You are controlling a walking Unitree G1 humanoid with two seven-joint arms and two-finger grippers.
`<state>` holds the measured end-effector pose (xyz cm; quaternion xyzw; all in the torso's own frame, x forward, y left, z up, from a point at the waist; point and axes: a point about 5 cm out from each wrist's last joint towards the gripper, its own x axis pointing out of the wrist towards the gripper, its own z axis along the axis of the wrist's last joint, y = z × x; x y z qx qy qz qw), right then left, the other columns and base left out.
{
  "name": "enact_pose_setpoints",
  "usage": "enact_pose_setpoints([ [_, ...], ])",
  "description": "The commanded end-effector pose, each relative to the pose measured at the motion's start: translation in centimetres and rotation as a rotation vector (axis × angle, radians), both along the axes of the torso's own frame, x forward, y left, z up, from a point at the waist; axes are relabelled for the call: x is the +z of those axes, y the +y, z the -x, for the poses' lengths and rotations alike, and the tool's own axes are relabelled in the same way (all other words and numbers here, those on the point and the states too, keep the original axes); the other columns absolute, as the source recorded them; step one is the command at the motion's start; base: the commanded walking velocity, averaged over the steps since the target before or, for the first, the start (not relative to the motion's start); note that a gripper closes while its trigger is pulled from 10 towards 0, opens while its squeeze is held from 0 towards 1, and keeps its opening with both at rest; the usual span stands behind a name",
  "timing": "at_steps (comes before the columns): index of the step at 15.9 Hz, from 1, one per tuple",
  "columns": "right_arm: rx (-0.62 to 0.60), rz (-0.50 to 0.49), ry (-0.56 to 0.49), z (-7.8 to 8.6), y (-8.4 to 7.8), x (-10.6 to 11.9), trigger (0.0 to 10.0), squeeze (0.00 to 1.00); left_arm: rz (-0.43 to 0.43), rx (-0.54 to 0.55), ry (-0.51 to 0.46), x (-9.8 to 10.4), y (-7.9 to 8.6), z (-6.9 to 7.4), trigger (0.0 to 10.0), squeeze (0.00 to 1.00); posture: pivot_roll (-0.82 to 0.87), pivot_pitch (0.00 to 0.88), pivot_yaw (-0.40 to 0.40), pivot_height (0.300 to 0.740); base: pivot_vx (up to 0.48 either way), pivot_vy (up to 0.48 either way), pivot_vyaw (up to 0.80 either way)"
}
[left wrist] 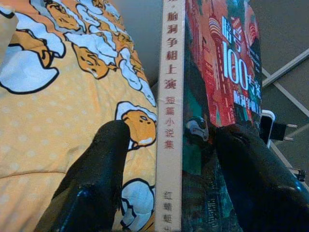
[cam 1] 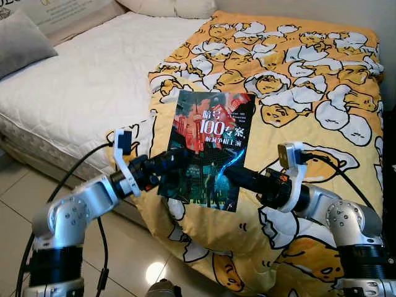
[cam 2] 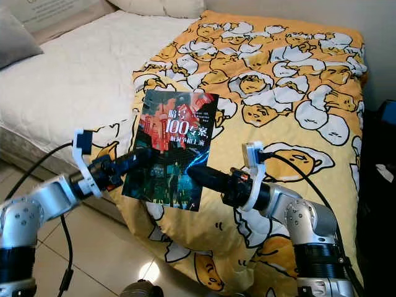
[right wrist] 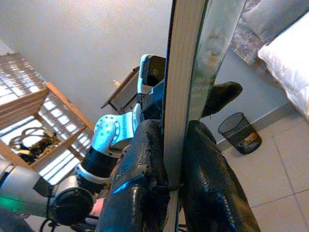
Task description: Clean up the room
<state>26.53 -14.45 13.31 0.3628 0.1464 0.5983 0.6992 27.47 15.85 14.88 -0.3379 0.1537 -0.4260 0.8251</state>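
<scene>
Nearest you, both arms reach forward over the tiled floor (cam 1: pixel 12 185) and meet on one book (cam 1: pixel 210 148), held up off the bed with its cover facing the head camera. Your right gripper (cam 1: pixel 228 175) has its fingers (right wrist: pixel 145 193) pinched tight on the book's lower right edge (the right wrist view shows the pads pressed against the front and back covers, the page block between them). Your left gripper (cam 1: pixel 166 166) sits at the lower left edge by the spine: its fingers (left wrist: pixel 104 159) straddle the book, one on the cover side touching it, the other on the back side standing a little apart, so that grip is loose and partly open.

Behind the book lies a yellow blanket (cam 1: pixel 297 80) printed with egg cartoons, draped over the bed's near corner. To its left is the bare white mattress (cam 1: pixel 80 86), and at the far end a grey pillow (cam 1: pixel 21 43) and a white pillow (cam 1: pixel 167 7).
</scene>
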Motion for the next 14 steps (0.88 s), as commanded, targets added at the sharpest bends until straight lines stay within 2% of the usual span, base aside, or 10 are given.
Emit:
enact_pose_setpoints([
  [1,0.031,-0.039,-0.055,0.0,0.5,1.3,0.0,0.0,-0.002,-0.003,-0.023,0.3,0.0,0.1,0.0,0.0,0.02,0.0,0.093,0.74,0.0,0.0,0.0],
  [4,0.054,-0.053,-0.052,0.2,0.6,1.4,0.0,0.0,0.046,-0.032,0.008,0.2,-0.1,0.6,0.0,0.0,0.03,0.0,0.088,0.74,0.0,0.0,0.0],
  [7,0.061,-0.056,-0.051,0.2,0.6,1.5,0.0,0.0,0.064,-0.038,-0.029,0.6,0.0,0.8,0.0,0.0,0.03,0.0,0.089,0.74,0.0,0.0,0.0],
  [14,0.06,-0.057,-0.06,0.0,0.8,1.6,0.0,0.0,0.102,-0.071,-0.018,0.8,-0.2,1.3,0.0,0.0,0.03,0.0,0.087,0.74,0.0,0.0,0.0],
])
